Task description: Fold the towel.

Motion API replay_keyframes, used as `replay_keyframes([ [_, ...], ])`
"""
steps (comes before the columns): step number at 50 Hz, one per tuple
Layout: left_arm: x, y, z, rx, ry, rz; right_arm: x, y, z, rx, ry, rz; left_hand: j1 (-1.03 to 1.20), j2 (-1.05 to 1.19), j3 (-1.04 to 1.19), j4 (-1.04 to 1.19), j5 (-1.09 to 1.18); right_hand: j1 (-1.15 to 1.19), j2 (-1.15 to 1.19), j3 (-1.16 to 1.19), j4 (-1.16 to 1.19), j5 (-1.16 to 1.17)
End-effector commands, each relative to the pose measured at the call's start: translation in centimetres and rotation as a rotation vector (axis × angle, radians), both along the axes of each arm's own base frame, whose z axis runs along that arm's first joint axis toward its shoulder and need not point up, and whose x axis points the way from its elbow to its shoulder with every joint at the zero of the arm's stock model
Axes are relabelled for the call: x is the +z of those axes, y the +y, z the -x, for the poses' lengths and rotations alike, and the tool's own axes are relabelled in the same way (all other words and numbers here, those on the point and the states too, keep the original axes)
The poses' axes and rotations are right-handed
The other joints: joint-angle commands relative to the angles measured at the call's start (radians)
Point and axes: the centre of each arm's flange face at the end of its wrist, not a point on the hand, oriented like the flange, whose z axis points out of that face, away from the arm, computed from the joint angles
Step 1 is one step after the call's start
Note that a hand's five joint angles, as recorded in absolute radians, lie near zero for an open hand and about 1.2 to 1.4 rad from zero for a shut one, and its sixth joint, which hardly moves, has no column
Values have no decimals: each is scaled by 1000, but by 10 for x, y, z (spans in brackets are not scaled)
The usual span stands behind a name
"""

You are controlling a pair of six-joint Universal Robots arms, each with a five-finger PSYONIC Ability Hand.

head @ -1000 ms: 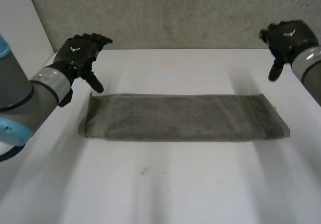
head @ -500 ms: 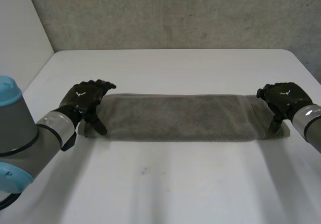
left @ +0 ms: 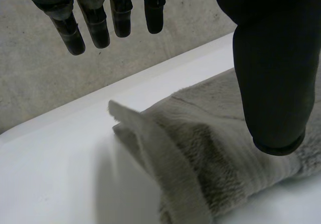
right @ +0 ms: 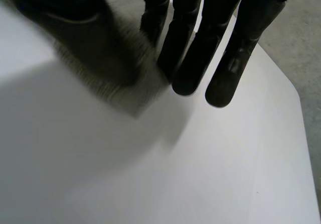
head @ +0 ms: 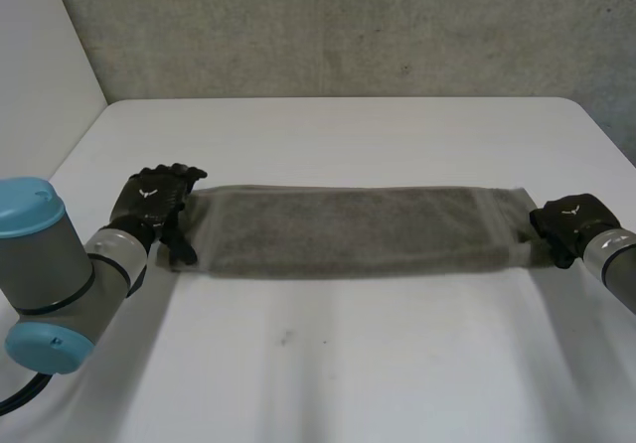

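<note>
The white desk [head: 338,364] carries a grey towel [head: 348,232], a long strip reaching from hand to hand. The left hand [head: 149,197] spreads its fingers [left: 95,25] wide of the thumb above one raised end corner, gripping nothing. The right hand [head: 568,222] has straight fingers [right: 193,58] touching the other end, nearly closed.

Lab-style test bench: plain white table [head: 348,364], rough concrete wall [head: 348,26], grey robot arm [head: 45,264].

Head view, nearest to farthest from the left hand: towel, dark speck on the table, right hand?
1. towel, its end at the left hand.
2. dark speck, on the table in front of the towel.
3. right hand, at the towel's opposite end.
</note>
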Motion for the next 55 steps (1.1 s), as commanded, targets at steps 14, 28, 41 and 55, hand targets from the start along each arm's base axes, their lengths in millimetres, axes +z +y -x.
replay_keyframes([
  [14,-11,-1,-5,36,-16,-30,24,-36,77,-171,238,96,17,17,17,18,22,116,96,110,110,111],
  [28,14,1,-6,37,1,16,54,-55,88,-198,275,199,5,5,5,6,10,116,96,110,110,111],
  [41,129,15,13,-20,96,321,137,4,-107,230,147,473,5,5,5,6,10,116,96,110,110,111],
  [55,137,27,39,-35,188,316,31,163,-273,783,92,331,5,5,5,6,10,116,96,110,110,111],
])
